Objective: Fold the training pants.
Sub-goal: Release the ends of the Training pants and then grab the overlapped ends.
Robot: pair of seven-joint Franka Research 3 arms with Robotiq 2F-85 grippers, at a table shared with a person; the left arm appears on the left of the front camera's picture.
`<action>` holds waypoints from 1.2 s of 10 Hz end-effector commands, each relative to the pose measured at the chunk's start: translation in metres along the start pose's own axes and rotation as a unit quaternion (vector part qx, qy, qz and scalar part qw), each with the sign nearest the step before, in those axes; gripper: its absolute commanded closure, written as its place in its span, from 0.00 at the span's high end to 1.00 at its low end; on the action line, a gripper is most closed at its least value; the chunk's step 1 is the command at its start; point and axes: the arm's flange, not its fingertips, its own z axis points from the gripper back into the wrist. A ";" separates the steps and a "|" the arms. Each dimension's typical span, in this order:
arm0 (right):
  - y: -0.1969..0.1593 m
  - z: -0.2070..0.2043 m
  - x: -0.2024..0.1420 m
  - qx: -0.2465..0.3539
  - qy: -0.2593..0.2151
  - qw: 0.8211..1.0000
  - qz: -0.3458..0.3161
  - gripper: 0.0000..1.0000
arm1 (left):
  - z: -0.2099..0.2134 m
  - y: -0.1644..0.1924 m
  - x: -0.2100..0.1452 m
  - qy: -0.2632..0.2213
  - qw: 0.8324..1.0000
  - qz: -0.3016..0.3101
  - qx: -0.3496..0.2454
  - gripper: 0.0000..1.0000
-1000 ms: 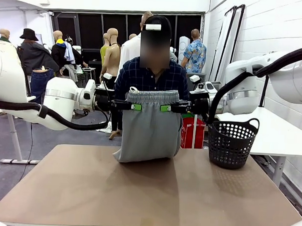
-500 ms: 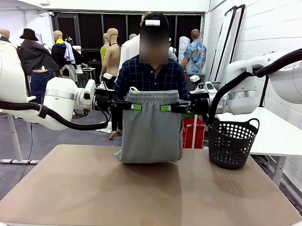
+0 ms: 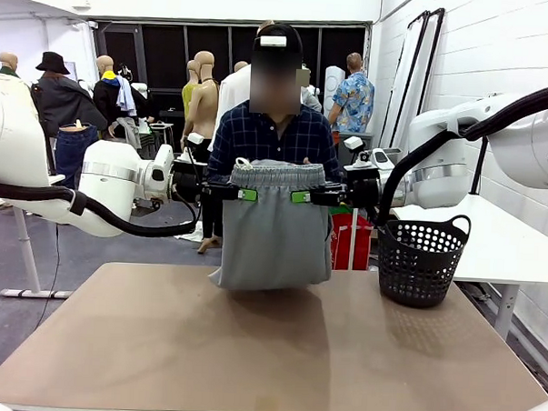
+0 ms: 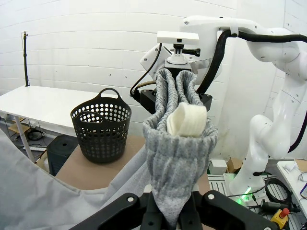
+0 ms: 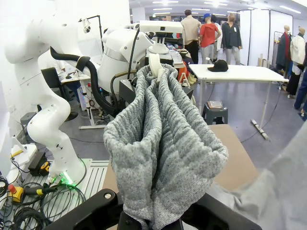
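Observation:
The light grey training pants hang folded over above the far part of the table, held up by the waistband. My left gripper is shut on the waistband's left end, my right gripper on its right end. The lower fold hangs just above the tabletop. In the left wrist view the gathered waistband rises from between my shut fingers, with the white drawstring bunched on it. From the right wrist, the waistband shows pinched the same way. A person stands right behind the pants.
A black perforated basket stands at the table's far right corner, also the basket in the left wrist view. A white table lies beyond on the right. The near half of the brown tabletop lies bare.
The hanging pants have risen slightly and swung; the bottom fold sits a little higher over the table. Both grippers stay shut in place.

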 end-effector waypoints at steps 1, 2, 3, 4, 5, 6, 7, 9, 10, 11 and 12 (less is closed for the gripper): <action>0.001 0.000 0.001 0.005 -0.003 1.000 0.001 0.00 | 0.000 -0.001 0.003 0.001 1.000 -0.006 0.005 0.00; 0.001 0.000 0.001 0.005 -0.003 1.000 0.001 0.00 | 0.000 -0.001 0.003 0.001 1.000 -0.006 0.005 0.00; 0.001 0.000 0.001 0.005 -0.003 1.000 0.001 0.00 | 0.000 -0.001 0.003 0.001 1.000 -0.006 0.005 0.00; 0.001 0.000 0.001 0.005 -0.003 1.000 0.001 0.00 | 0.000 -0.001 0.003 0.001 1.000 -0.006 0.005 0.00; 0.001 0.000 0.001 0.005 -0.003 1.000 0.001 0.00 | 0.000 -0.001 0.003 0.001 1.000 -0.006 0.005 0.00; 0.001 0.000 0.001 0.005 -0.003 1.000 0.001 0.00 | 0.000 -0.001 0.003 0.001 1.000 -0.006 0.005 0.00; 0.001 0.000 0.001 0.005 -0.003 1.000 0.001 0.00 | 0.000 -0.001 0.003 0.001 1.000 -0.006 0.005 0.00; 0.001 0.000 0.001 0.005 -0.003 1.000 0.001 0.00 | 0.000 -0.001 0.003 0.001 1.000 -0.006 0.005 0.00; 0.001 0.000 0.001 0.005 -0.003 1.000 0.001 0.00 | 0.000 -0.001 0.003 0.001 1.000 -0.006 0.005 0.00; 0.001 0.000 0.001 0.005 -0.003 1.000 0.001 0.00 | 0.000 -0.001 0.003 0.001 1.000 -0.006 0.005 0.00; 0.001 0.000 0.001 0.005 -0.003 1.000 0.001 0.00 | 0.000 -0.001 0.003 0.001 1.000 -0.006 0.005 0.00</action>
